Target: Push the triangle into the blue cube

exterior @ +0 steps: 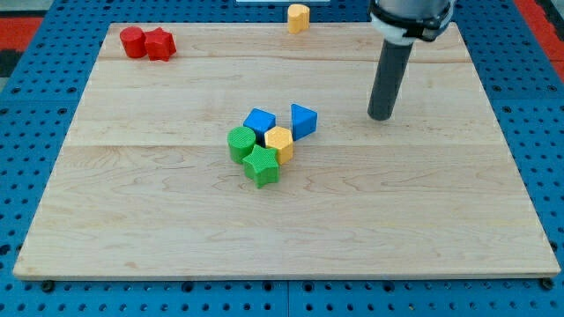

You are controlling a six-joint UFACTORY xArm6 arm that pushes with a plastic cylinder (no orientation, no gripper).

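A blue triangle block [303, 120] sits near the board's middle, just right of a blue cube [259, 121], with a small gap between them. A yellow hexagon block [279, 142] lies below both and touches them. My tip [381, 115] rests on the board to the right of the triangle, roughly a rod's length of space away, at about the same height in the view. The dark rod rises from it to the arm at the view's top right.
A green round block [241, 143] and a green star block [261, 165] cluster left of and below the hexagon. Two red blocks [148, 42] sit at the board's top left. A yellow block [299, 17] sits at the top edge.
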